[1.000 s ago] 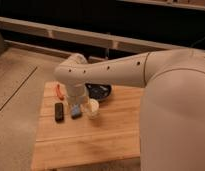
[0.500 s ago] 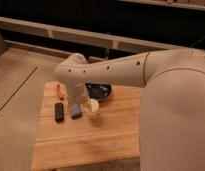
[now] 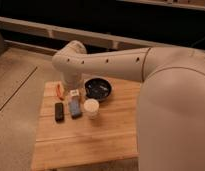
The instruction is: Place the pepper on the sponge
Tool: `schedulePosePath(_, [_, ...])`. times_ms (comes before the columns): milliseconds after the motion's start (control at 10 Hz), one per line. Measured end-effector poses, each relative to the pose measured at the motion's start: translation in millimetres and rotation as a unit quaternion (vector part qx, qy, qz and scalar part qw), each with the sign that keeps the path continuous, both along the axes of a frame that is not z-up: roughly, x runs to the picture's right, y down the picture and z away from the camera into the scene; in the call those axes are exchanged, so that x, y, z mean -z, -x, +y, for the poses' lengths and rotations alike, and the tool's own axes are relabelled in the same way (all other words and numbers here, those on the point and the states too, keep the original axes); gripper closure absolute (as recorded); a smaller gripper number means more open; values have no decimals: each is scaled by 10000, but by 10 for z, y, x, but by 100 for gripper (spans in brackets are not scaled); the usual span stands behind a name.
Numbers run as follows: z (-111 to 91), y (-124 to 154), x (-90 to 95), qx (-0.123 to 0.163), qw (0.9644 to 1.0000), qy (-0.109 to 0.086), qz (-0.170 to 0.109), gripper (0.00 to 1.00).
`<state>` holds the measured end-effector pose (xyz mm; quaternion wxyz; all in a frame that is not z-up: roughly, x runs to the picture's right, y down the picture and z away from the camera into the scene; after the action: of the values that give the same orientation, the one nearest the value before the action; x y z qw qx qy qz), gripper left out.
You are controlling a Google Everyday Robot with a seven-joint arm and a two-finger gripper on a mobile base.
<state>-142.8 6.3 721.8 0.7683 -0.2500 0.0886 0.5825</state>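
Observation:
The pepper, a small orange-red piece, lies on the wooden table near its back left corner. The blue sponge lies flat just to the right and in front of the pepper. My gripper hangs at the end of the white arm, high over the table at the far end of the sponge and just right of the pepper. It is open and holds nothing. The arm hides part of the table behind it.
A black block lies left of the sponge. A white cup stands right of the sponge, and a black bowl sits behind the cup. My arm's large white body fills the right side of the view.

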Motion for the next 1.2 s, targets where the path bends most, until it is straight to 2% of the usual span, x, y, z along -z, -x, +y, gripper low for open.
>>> schedulePosePath(200, [-216,27,-49,204,9992,-228,-247,35])
schedulePosePath(600, [-231,19,-65,284,9989,-271,-243,35])
schedulePosePath(900, [-387,-98,-277,644,9971,-396,-8,35])
schedulePosePath(1200, [-577,115,-469,930,9941,-511,-213,35])
